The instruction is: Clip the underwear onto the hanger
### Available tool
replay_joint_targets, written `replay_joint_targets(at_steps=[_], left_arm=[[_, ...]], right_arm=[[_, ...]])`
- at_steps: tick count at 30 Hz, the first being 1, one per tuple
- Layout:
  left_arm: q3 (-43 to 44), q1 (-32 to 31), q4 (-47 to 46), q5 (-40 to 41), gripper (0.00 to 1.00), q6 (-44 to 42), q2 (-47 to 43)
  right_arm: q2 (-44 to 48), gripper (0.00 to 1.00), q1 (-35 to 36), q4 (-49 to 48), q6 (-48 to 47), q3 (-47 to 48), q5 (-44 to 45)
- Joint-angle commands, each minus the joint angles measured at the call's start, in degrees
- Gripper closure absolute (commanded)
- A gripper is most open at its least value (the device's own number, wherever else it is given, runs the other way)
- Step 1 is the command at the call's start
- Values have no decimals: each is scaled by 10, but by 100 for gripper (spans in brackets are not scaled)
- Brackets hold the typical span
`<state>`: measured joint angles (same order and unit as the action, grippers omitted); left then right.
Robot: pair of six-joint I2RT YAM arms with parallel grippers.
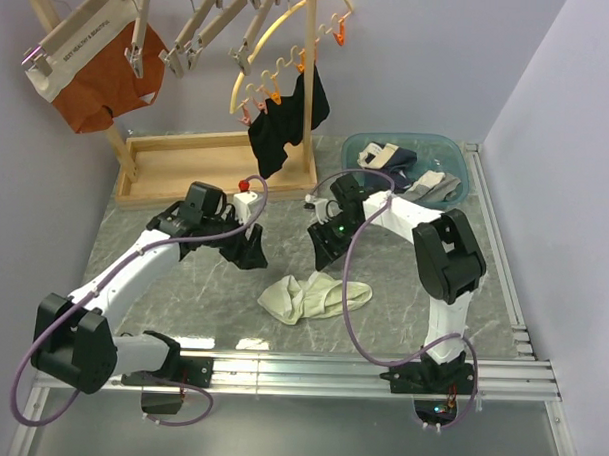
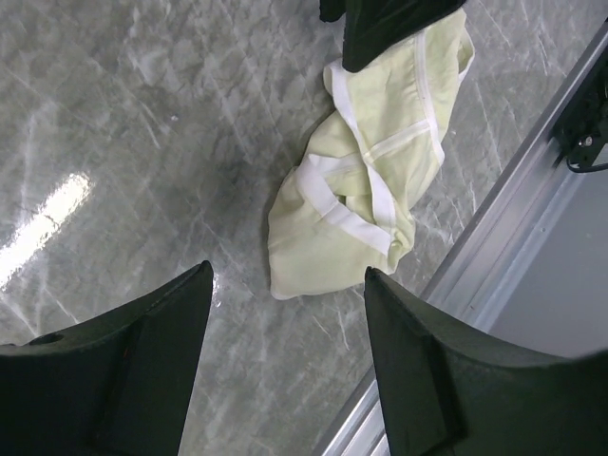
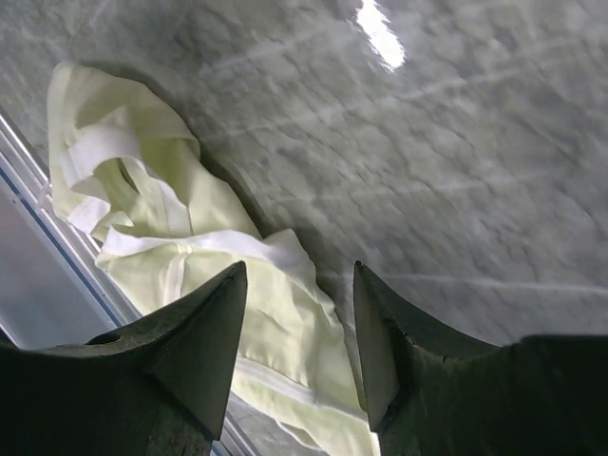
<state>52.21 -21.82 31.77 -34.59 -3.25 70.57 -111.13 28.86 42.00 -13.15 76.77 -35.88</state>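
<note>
The pale cream-yellow underwear (image 1: 312,296) lies crumpled on the grey marble table, near the front rail. It shows in the left wrist view (image 2: 370,180) and the right wrist view (image 3: 180,247). My left gripper (image 1: 249,254) is open and empty, hovering above the table left of the underwear (image 2: 290,285). My right gripper (image 1: 324,251) is open, just above the underwear's far end, with cloth between and below its fingertips (image 3: 299,285). Several empty light-wood hangers (image 1: 196,29) hang from the rack's rail at the top, far from both grippers.
Rust-orange briefs (image 1: 104,81) hang on a hanger at top left. A black garment (image 1: 283,127) hangs from a yellow hoop (image 1: 291,32). The wooden rack base (image 1: 187,164) stands behind the arms. A blue tub (image 1: 457,163) of clothes sits back right. The metal rail (image 1: 380,369) runs along the front edge.
</note>
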Motion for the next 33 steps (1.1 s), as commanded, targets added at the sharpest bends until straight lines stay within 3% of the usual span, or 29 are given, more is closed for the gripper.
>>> replay_joint_targets(at_steps=[1,7,10,11,13,24,33], left_arm=[[1,26,12,-55,30,6,18],[18,63,29,-98,26,-2,26],[24,70,29,-93,26,-8,19],[25,71,29,-94,27,-10,17],[24,71,28,-93,27,-18,15],[-4,59,-18,-64,35,-85,12],[20,50,-103,-90,39,-132,66]], right_arm=[[-9,44,18,-5,-14,28,-14],[-26,47,29,19,-45,36,-40],[-14,70,29,37,-65,39,-50],[-8,88,28,42,-71,41,-48],[14,100,28,51,-73,50,-45],[202,100,23,120,-92,91,-10],[316,100,14,156,-159,15,140]])
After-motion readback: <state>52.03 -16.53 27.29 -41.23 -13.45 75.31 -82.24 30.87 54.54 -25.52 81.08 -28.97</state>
